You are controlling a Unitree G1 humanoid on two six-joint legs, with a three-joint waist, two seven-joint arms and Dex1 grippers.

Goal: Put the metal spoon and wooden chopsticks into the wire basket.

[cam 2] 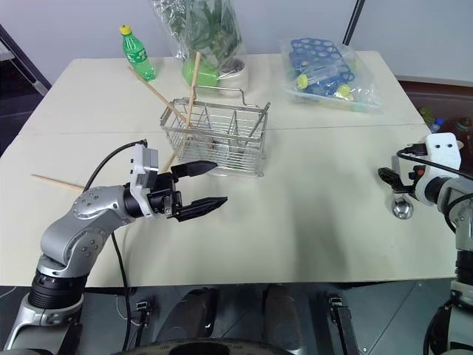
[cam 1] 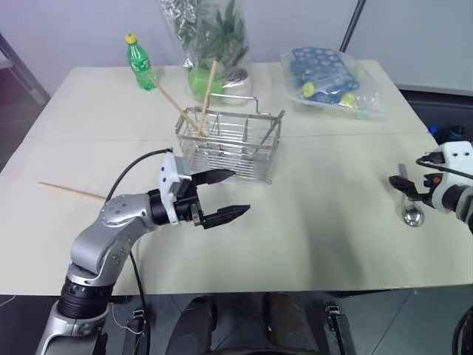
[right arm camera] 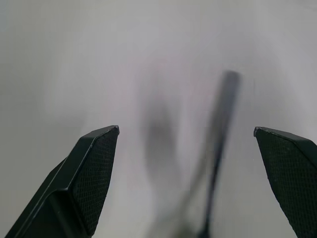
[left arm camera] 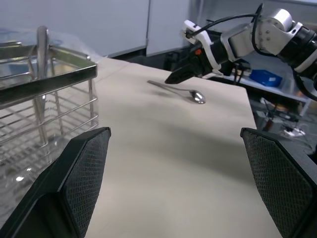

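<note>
The wire basket [cam 1: 230, 145] stands at the middle of the table with two wooden chopsticks [cam 1: 205, 96] leaning out of its left end. A third chopstick [cam 1: 71, 191] lies flat on the table at the far left. My left gripper [cam 1: 240, 192] hovers open and empty just in front of the basket, pointing right. Near the table's right edge lies the metal spoon [cam 1: 412, 217]. My right gripper [cam 1: 406, 185] is open just above its handle. The right wrist view shows the blurred handle [right arm camera: 220, 134] between the spread fingers [right arm camera: 94, 163].
At the back of the table stand a green bottle [cam 1: 138, 63] and a plant in clear wrap [cam 1: 214, 44]. A clear bag with a blue rack [cam 1: 329, 81] lies at the back right. The tan table [cam 1: 325, 244] is bare between basket and spoon.
</note>
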